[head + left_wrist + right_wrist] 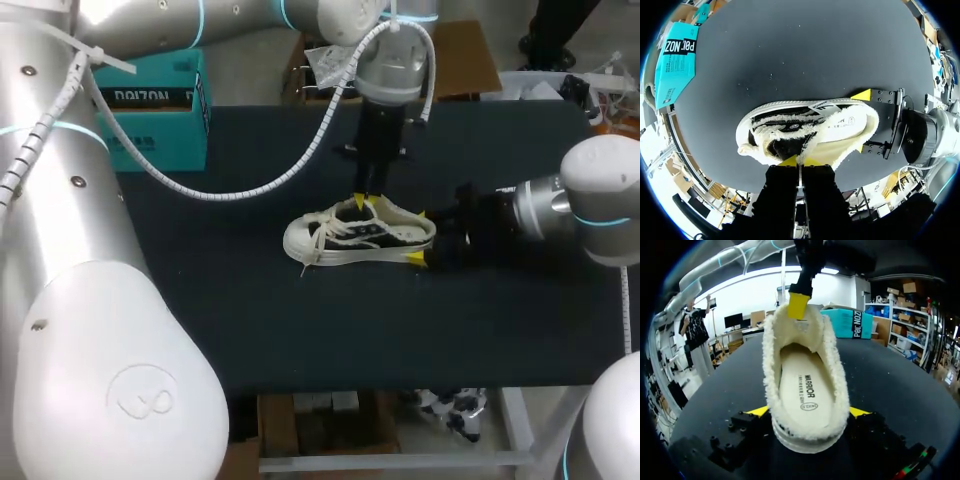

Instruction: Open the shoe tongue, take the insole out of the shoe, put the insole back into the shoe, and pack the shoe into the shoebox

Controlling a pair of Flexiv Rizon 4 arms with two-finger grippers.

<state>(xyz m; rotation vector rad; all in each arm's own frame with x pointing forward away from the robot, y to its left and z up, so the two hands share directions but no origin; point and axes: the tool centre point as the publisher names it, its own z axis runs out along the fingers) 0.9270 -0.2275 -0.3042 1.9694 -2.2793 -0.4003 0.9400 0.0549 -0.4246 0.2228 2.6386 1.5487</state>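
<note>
Head view first: the shoe [358, 238] is sat on its sole around the middle of the dark bench [250, 320], with the toe pointed to the left side and the heel to the right. The teal shoebox [150, 115] is parked well apart from it, up at the far left corner of the bench. The left gripper [366, 202] is positioned straight down over the shoe's opening. The right gripper [418, 237] is positioned level at the heel, coming in from the right. Pale laces [330, 232] can be seen across the front of the shoe.

In the right wrist view the fluffy tongue [801, 335] is seen stood up at the far end of the opening, with one yellow tip of the left gripper laid against its top edge. In the left wrist view both of that gripper's tips are shown pressed nearly together right there, so the tongue looks to be pinched between them.

The white insole [802, 390] is laid flat inside the shoe. The right gripper's tips are set against both sides of the heel, so the shoe is clamped there.
</note>
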